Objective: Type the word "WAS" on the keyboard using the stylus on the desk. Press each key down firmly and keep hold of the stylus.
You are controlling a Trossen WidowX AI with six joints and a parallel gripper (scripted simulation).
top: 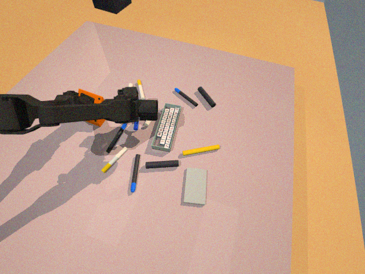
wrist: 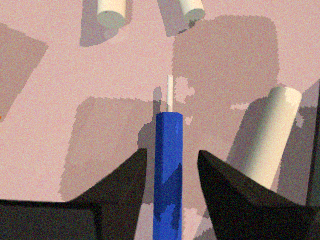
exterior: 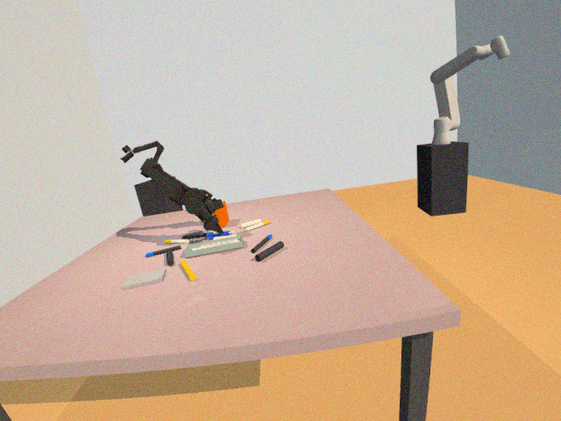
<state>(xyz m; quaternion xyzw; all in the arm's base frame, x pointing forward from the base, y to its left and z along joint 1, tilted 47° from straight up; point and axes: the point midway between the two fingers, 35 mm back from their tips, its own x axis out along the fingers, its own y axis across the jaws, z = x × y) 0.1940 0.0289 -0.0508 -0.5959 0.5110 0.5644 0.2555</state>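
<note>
The stylus is a blue stick with a thin white tip. It lies on the desk, left of the keyboard in the top view. My gripper is partly open, pointing down over the stylus. In the wrist view one finger is on each side of it, with a gap on both sides. In the top view the arm hides the fingertips and part of the stylus. The keyboard is a green-grey tray with white lettered keys; no key looks pressed.
A white stick lies between stylus and keyboard. An orange object stands by the arm. Near the stylus lies a blue-capped black pen. A yellow stick and grey block lie beyond the keyboard.
</note>
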